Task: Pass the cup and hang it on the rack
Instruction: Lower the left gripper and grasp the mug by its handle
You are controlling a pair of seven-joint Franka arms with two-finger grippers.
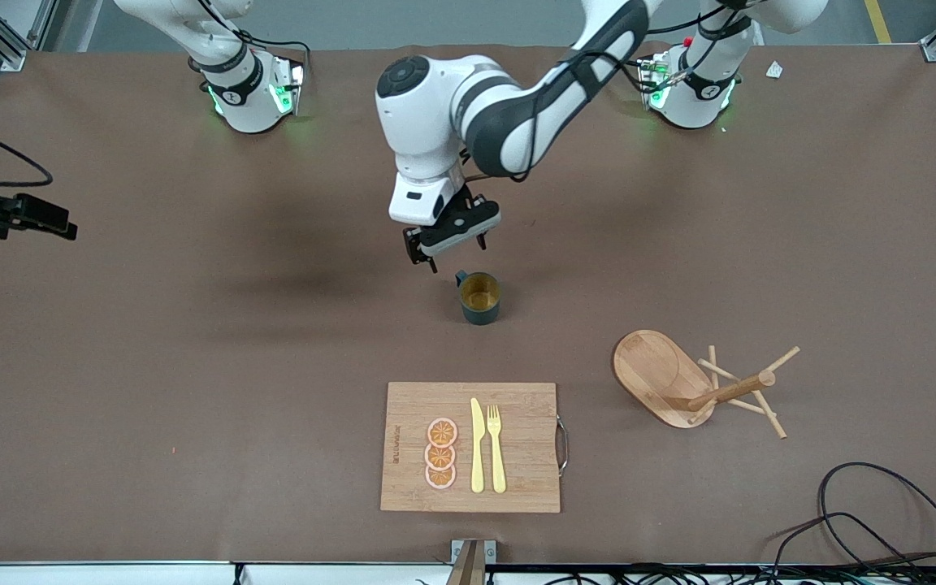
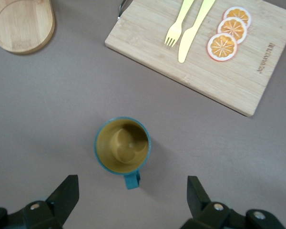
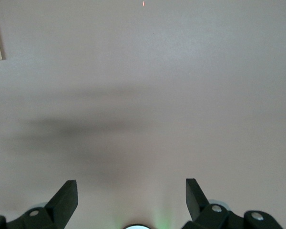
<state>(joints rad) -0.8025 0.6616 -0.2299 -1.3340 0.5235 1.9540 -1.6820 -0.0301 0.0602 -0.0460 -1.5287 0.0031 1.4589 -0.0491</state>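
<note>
Your cup (image 1: 480, 298) sits upright mid-frame on the tabletop (image 1: 192, 341), ungrasped; left gripper (image 1: 449, 240) hovers above, fingers spread. Right gripper (image 3: 131, 202) moves, fingers apart. Rack (image 1: 699, 386) lies toppled lower right; everything's left.

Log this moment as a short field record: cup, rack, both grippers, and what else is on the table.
cup: upright on the table, mustard inside showing, held by nothing
rack: tipped over on its side toward the left arm's end, pegs free of any cup
left gripper: open, well above the table and the cup, not touching it
right gripper: open, over bare table, moving
cutting board: nearer to the front camera than the cup; carries knife, fork and three orange slices
</note>
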